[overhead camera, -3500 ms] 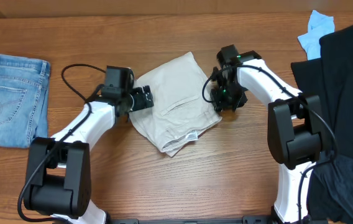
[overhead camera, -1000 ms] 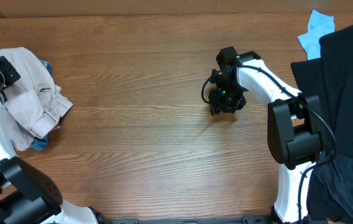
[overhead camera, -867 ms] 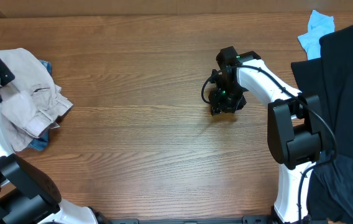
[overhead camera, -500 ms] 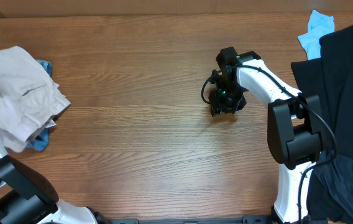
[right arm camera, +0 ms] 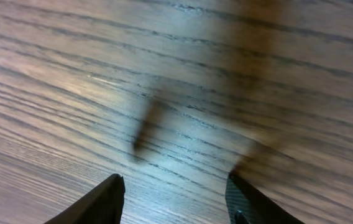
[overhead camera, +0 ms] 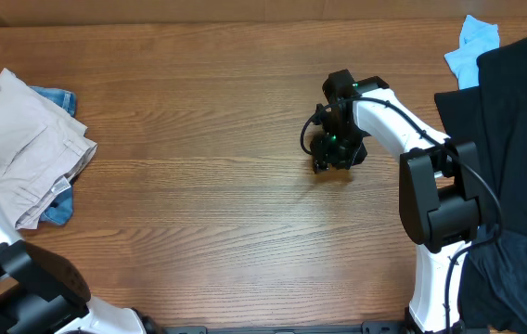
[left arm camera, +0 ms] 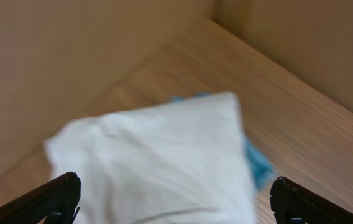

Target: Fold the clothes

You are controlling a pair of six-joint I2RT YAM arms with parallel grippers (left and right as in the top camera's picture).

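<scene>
Two empty, spread grippers: left gripper (left arm camera: 175, 186) above folded khaki shorts (left arm camera: 151, 143); black clothes (overhead camera: 514, 121) lie three o'clock from nearer right gripper (right arm camera: 174, 186).

Blue denim jeans (overhead camera: 56, 98) mostly hidden under folded pale beige cotton shorts (overhead camera: 22, 148), left wrist view motion-blurred, black fabric pile (overhead camera: 514, 139) cut by overhead's right edge, left gripper (left arm camera: 176, 202) fingers cropped at bottom edge

The right hand (right arm camera: 179, 200), fingers apart, is down at the table (right arm camera: 226, 74).
</scene>
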